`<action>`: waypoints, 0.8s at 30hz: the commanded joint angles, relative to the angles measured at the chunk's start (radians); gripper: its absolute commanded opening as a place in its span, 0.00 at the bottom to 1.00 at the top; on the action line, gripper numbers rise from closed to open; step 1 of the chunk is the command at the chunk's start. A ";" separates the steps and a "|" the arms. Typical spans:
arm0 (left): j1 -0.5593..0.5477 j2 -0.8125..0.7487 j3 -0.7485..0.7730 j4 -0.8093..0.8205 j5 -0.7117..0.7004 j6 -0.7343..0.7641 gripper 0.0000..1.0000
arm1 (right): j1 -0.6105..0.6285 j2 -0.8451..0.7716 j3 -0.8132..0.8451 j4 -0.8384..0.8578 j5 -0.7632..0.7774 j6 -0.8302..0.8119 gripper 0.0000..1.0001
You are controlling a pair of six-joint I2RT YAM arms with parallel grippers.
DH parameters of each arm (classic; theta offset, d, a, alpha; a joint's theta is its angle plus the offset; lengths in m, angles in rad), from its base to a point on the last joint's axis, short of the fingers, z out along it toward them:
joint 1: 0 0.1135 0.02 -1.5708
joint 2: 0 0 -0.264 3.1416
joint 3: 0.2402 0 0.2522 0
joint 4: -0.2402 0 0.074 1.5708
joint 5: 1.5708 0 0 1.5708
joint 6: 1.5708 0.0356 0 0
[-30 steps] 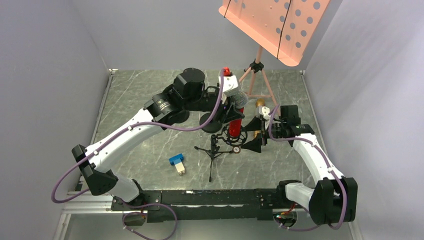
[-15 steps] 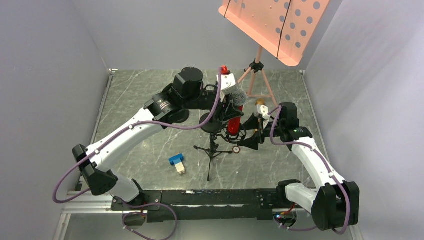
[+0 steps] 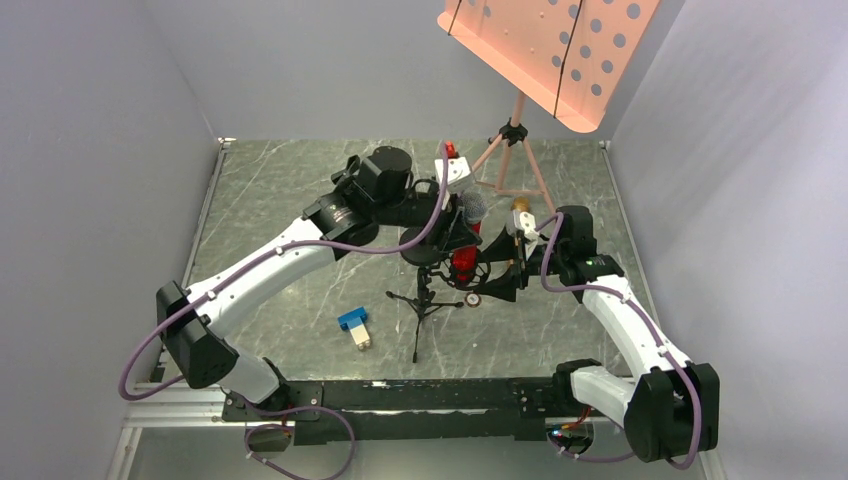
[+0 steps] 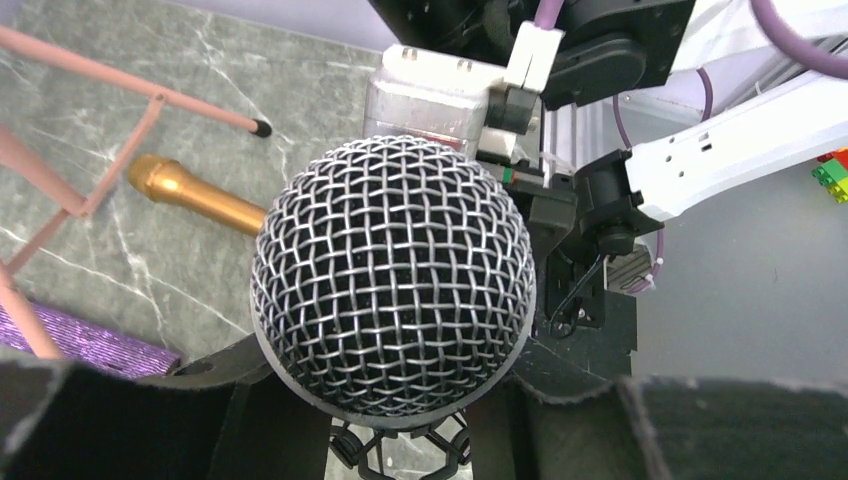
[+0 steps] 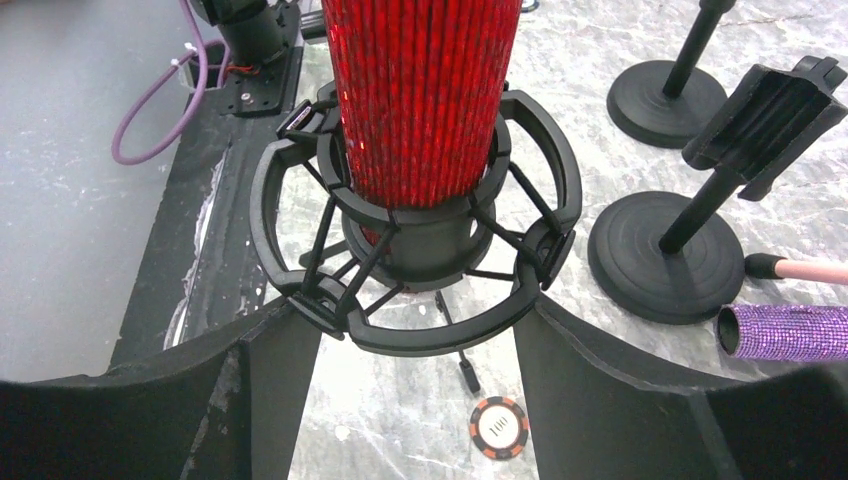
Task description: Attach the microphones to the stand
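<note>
The glittery red microphone [image 5: 420, 100] stands upright, its lower end inside the black shock mount [image 5: 415, 262] of the small tripod stand [image 3: 425, 305]. My left gripper [image 4: 392, 425] is shut on this microphone just below its mesh head [image 4: 392, 275]. My right gripper [image 5: 415, 400] is shut on the shock mount, a finger pressing each side of its ring. The gold microphone [image 4: 195, 195] and the purple microphone [image 4: 80, 338] lie on the table behind. In the top view both grippers meet at the mount [image 3: 468, 270].
Two black round-base stands [image 5: 665, 255] [image 5: 665, 100] with clips are beside the mount. An orange poker chip [image 5: 500, 428] lies under it. A pink music stand [image 3: 548, 50] rises at the back right. A blue-and-white block [image 3: 354, 327] lies front left.
My left arm has lowered the red microphone into the shock mount. My right gripper moved in to the mount and closed onto its ring.
</note>
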 commanded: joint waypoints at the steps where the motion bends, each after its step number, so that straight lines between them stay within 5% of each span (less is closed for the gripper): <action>1: -0.013 0.017 -0.108 -0.078 0.068 -0.097 0.00 | 0.003 -0.028 0.010 0.077 -0.054 -0.017 0.72; 24: -0.060 0.038 -0.282 -0.014 -0.076 -0.054 0.00 | 0.004 -0.030 0.005 0.067 -0.043 -0.028 0.73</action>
